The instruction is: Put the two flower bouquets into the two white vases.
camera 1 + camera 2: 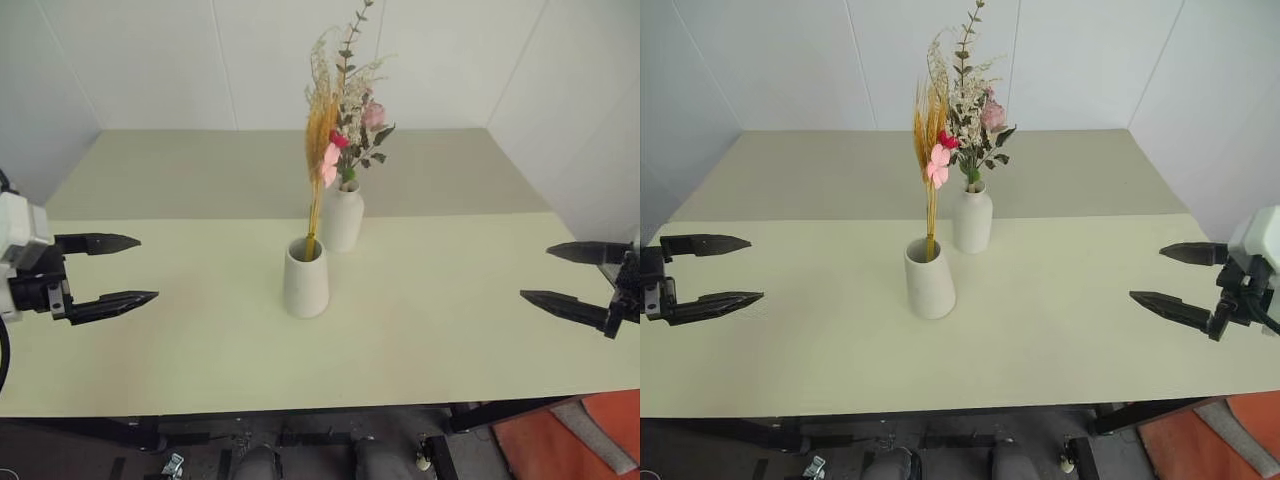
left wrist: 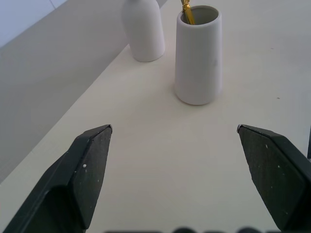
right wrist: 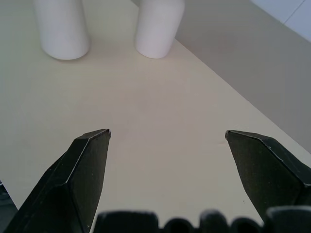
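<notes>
Two white vases stand mid-table. The tapered cone vase in front holds the slim yellow straw-stemmed bouquet with pink and red flowers. Just behind it, the bottle-shaped vase holds the bushy cream-and-green bouquet with a pink bloom. My left gripper hovers open over the table's left side, empty, pointing toward the vases. My right gripper hovers open over the right side, empty. The left wrist view looks at both vases between its fingers.
The cream table runs wide around the vases, with a darker strip behind. White walls close the back and sides. The table's front edge is near me, and an orange-red surface lies on the floor at right.
</notes>
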You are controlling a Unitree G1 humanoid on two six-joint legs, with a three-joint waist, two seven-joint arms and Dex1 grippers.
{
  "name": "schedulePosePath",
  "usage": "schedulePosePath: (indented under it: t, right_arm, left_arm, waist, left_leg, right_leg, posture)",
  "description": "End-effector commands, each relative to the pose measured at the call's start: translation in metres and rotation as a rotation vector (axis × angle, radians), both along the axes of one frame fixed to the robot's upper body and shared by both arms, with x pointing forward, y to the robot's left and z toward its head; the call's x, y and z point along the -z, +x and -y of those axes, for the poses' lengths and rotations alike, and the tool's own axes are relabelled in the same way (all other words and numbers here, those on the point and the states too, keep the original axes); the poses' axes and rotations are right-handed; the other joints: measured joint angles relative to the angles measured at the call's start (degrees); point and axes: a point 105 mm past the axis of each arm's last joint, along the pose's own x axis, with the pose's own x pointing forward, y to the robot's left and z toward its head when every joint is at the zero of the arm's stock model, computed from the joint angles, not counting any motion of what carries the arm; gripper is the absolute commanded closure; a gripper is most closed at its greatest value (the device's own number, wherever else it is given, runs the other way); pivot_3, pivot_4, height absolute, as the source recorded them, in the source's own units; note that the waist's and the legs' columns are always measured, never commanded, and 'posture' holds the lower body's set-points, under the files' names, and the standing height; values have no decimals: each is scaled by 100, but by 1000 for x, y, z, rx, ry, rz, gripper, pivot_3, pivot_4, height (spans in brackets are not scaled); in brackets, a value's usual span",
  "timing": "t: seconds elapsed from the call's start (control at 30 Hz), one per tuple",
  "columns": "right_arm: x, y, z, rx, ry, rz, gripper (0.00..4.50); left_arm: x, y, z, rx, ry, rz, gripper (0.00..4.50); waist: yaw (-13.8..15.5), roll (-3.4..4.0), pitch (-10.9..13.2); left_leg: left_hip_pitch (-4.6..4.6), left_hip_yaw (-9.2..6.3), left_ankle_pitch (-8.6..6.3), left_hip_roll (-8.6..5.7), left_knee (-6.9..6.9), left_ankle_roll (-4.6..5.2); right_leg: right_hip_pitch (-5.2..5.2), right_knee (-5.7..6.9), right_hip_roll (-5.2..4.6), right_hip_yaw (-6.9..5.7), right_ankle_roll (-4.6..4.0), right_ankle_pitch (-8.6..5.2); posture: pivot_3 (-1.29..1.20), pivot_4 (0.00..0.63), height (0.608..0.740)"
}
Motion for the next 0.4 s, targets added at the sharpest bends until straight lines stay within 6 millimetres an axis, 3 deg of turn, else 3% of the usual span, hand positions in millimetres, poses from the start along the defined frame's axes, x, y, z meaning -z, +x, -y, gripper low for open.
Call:
schedulePosePath:
  t: [0.03, 0.17, 0.27, 0.4]
  right_arm:
    - [0, 4, -6, -20, 4, 21, 50]
    - [9, 6, -14, -45, -10, -8, 50]
    - [6, 5, -19, -101, -10, 7, 50]
    - [-5, 19, -15, -95, 17, 44, 50]
  left_arm:
    - [-9, -6, 2, 7, 20, 25, 0]
    - [-2, -11, 5, 27, 63, -10, 0]
    - [-9, -10, 3, 14, 59, 13, 0]
    - [-17, -11, 4, 7, 54, 34, 0]
  waist:
    - [-2, 0, 0]
    - [4, 0, 0]
    - [12, 0, 0]
    - [8, 0, 0]
  left_leg:
    - [0, 0, 0, 1, 0, 0]
    - [-5, 0, 0, 1, 0, 0]
    - [-4, 0, 0, 1, 0, 0]
    - [-1, 0, 0, 0, 2, 0]
  right_leg:
    - [-1, 0, 1, 0, 0, 0]
    - [-4, 0, 0, 0, 0, 0]
    - [-4, 1, 0, -1, -1, 0]
    - [0, 1, 0, -1, 0, 0]
  posture:
    - [0, 150, 740]
    - [0, 150, 740]
    - [0, 150, 740]
    - [0, 150, 740]
